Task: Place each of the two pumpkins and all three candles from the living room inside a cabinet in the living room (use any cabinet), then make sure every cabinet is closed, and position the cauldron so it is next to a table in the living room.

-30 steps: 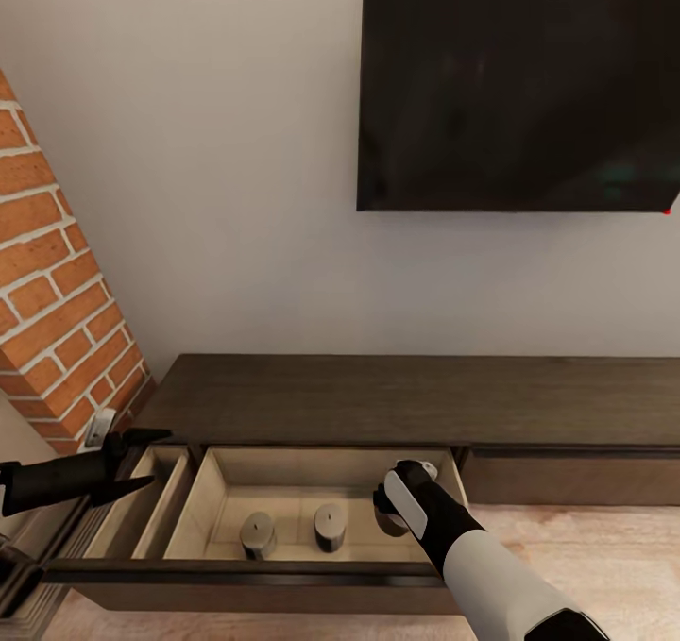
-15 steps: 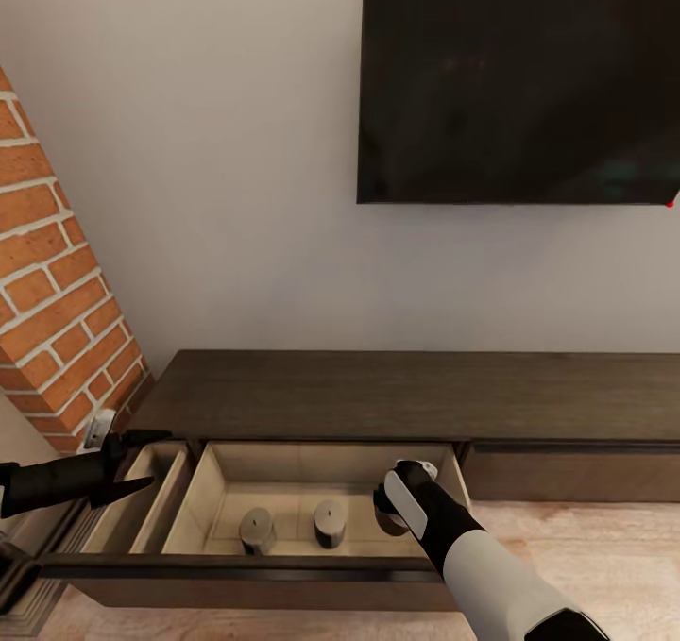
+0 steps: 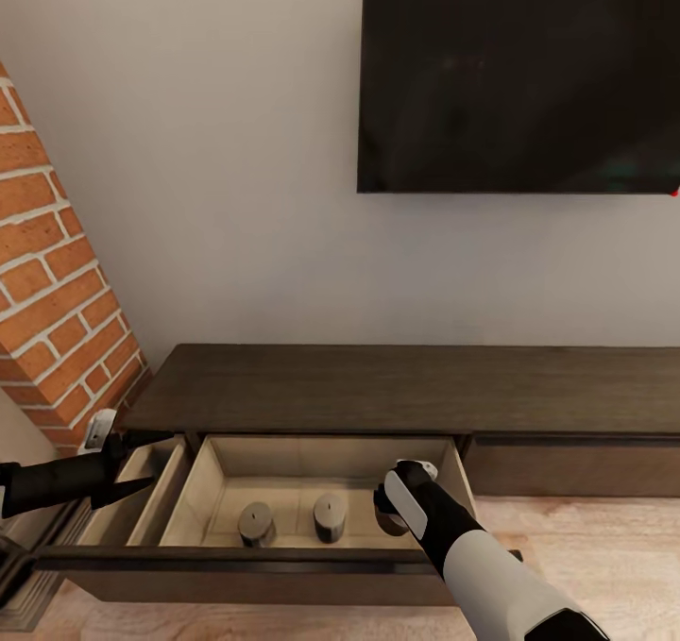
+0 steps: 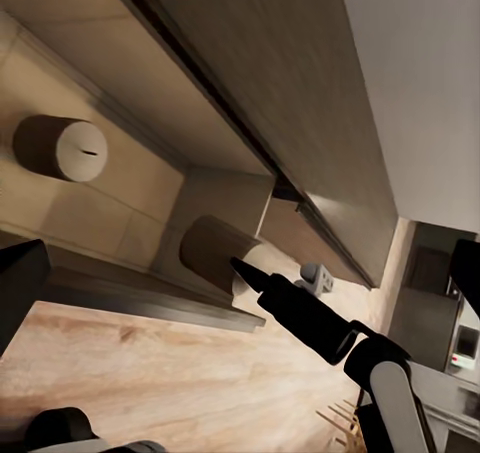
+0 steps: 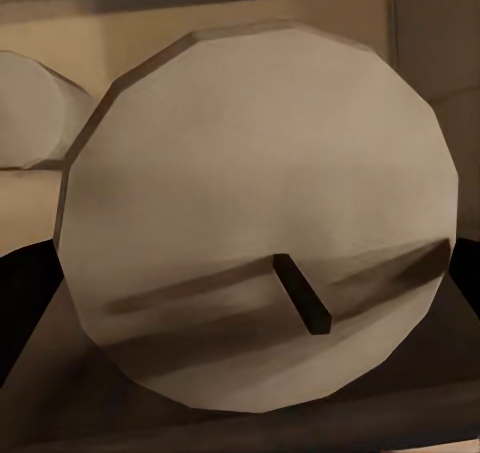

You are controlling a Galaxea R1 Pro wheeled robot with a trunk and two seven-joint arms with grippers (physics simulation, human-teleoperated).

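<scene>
Dark-brown wood forms the cabinet [image 3: 406,388], a long low unit against the pale wall beneath a black wall-mounted screen [image 3: 518,75]. Its wide left drawer [image 3: 236,558] is pulled out, exposing a pale wood interior.

Two candles stand upright on the drawer floor in the head view: one [image 3: 256,523] toward the left, the other [image 3: 329,516] just beside it, apart from each other. A third candle [image 5: 260,223] faces the right wrist camera very close, its flat pale top and short dark wick plainly visible; the edge of a neighbouring candle [image 5: 30,108] shows beside it.

Right arm reaches down into the right end of the drawer; the right claw [image 3: 392,518] is hidden behind the wrist, and I cannot tell whether it is released or clenched.

Left claw [image 3: 142,460] hangs at the drawer's left end, over a narrow side compartment, fingers spread and holding nothing. From the left wrist view, one dark finger [image 4: 300,308] lies across a candle [image 4: 215,251] in the drawer below.

Brick facing [image 3: 47,282] rises at the left. Light wood floor [image 3: 595,556] lies before the cabinet.
</scene>
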